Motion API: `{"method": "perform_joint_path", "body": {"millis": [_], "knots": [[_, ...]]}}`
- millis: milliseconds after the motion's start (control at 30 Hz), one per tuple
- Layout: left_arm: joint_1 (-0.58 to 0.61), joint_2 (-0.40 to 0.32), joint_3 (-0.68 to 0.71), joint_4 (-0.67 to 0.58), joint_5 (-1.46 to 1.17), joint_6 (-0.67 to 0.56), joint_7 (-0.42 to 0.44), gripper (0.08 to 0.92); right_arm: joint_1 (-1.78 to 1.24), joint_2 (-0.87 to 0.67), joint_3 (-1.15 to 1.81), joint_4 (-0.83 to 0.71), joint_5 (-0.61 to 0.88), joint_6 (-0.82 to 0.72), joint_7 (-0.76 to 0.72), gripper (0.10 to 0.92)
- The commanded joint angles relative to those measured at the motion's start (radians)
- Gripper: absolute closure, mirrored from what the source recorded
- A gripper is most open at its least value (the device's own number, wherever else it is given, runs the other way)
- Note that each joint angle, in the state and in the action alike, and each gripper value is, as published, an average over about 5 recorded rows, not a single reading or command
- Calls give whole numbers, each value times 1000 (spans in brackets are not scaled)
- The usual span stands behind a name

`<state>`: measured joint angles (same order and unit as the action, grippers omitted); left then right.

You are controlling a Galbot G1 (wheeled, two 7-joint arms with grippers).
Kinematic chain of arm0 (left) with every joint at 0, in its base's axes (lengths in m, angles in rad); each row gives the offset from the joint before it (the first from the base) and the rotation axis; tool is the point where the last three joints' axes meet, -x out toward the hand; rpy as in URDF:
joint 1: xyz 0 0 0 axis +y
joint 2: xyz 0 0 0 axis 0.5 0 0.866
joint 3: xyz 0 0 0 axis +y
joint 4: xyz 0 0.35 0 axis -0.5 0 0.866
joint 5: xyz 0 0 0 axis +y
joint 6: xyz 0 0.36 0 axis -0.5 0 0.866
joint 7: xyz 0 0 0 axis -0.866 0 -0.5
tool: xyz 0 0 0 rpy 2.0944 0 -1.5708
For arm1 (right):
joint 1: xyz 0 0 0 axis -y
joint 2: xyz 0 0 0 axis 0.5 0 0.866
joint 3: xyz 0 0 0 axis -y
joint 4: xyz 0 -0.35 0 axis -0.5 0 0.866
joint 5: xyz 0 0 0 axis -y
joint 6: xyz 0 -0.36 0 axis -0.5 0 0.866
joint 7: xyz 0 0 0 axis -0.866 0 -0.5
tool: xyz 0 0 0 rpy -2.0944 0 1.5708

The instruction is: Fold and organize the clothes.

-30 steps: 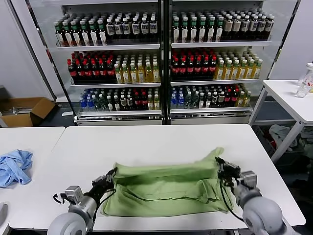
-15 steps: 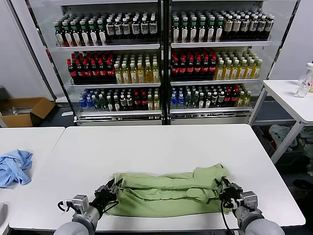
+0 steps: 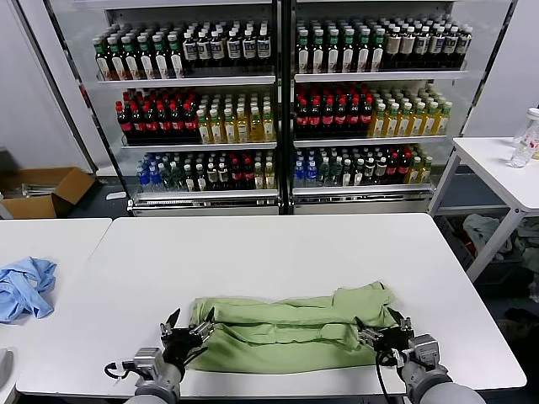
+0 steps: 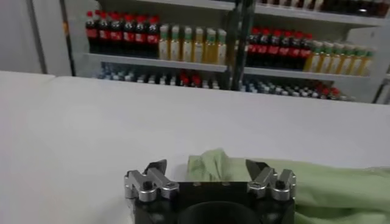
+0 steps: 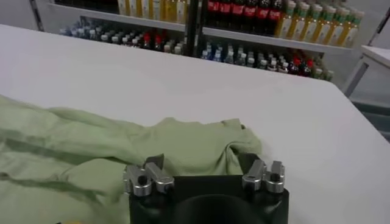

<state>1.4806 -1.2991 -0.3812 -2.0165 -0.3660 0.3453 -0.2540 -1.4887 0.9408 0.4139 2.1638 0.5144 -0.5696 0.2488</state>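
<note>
Behind the white table (image 3: 278,252) we see glass-fronted coolers (image 3: 278,101) packed with rows of bottles, and in the head view the light green shirt (image 3: 290,324) lies on that table near its front edge, folded into a long, low band that runs across the table. At one end of the shirt sits our left gripper (image 3: 187,333), its fingers spread apart just off the cloth edge and holding nothing; at the other end our right gripper (image 3: 383,337) sits likewise, fingers apart, close beside the bunched sleeve. A second white table (image 3: 50,252) stands next to the main table on the shirt's left end, carrying a crumpled light blue cloth (image 3: 25,286), and a cardboard box (image 3: 42,189) rests on the floor beyond it. Another small table (image 3: 505,172) stands off past the shirt's right end. From the left wrist view we see the left gripper (image 4: 207,173) with its two fingers wide apart, and a rounded corner of the shirt (image 4: 256,182) lying on the table between and just beyond them, untouched by either finger so far as we can tell. From the right wrist view the right gripper (image 5: 204,170) is also spread open, with the shirt (image 5: 91,146) in soft folds directly beyond the fingers and the bare tabletop (image 5: 244,85) stretching toward the coolers.
</note>
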Motion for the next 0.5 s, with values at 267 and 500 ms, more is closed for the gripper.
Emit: {"method": "perform_joint_path", "body": {"millis": [267,500], "knots": [[17,-136,48,103,250,-103,-65,258,61,-21,-26,-23,46,-8,5,203],[29,-135,52,95,247,-102,-61,458,125,-41,-39,-38,75,-9,9,203]]}}
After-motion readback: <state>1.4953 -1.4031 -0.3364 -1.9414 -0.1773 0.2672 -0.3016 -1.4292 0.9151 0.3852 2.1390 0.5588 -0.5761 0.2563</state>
